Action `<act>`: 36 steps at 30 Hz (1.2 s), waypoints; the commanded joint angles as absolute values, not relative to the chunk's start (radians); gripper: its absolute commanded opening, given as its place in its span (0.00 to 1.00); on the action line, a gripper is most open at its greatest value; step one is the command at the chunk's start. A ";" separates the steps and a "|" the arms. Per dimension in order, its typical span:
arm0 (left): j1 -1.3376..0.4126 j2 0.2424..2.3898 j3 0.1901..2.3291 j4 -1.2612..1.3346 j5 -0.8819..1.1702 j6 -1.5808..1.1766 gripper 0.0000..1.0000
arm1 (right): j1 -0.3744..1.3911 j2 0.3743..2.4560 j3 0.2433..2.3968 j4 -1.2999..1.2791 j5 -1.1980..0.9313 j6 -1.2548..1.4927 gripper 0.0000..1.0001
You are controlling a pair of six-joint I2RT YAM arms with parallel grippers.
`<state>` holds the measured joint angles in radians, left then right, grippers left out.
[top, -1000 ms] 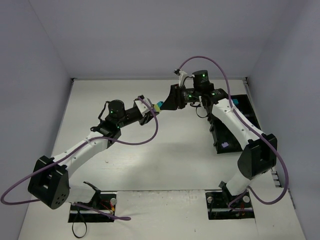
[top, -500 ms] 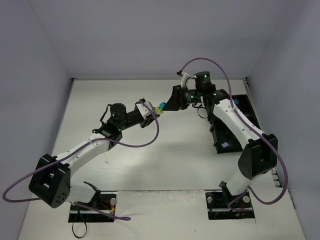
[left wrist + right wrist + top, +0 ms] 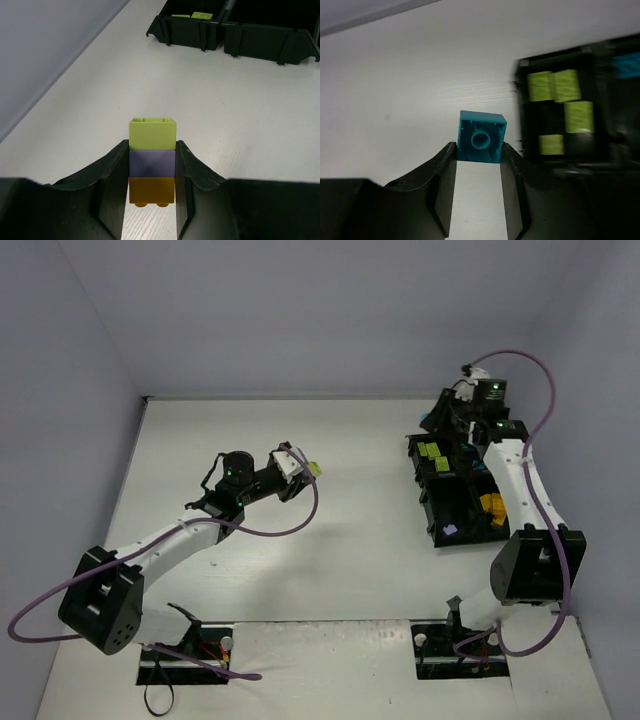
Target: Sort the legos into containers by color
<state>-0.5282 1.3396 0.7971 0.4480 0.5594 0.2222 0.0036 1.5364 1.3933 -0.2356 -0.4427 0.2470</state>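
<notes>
A stack of three joined legos, lime over lavender over orange, sits between the fingers of my left gripper, which is shut on it above the white table. From above, that gripper is left of centre, its lime end pointing right. My right gripper is shut on a single cyan lego with its hollow underside towards the camera. It hovers by the far left corner of the containers, a black divided tray.
Tray compartments hold lime bricks, orange bricks and a lavender brick. The right wrist view shows several lime bricks just right of the cyan one. Grey walls close in the table on three sides.
The two grippers were together at the table's centre. The right one has pulled away with the cyan brick and swung right to the tray. The left keeps the remaining stack.
</notes>
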 commanded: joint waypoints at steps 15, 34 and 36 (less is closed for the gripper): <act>-0.528 1.137 0.749 0.453 0.564 0.190 0.00 | -0.242 1.868 1.581 -0.261 0.112 0.330 0.31; -0.540 1.252 0.860 0.518 0.603 0.219 0.00 | -0.048 1.557 1.493 -0.242 -0.610 0.268 0.58; -0.548 1.267 0.873 0.525 0.604 0.225 0.00 | -0.006 1.534 1.479 -0.238 -0.690 0.268 0.58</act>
<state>-0.5343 1.2690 0.7956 0.4183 0.5686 0.2028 -0.0654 1.5829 1.5047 -0.2749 -0.4431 0.2859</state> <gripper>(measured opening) 0.295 0.579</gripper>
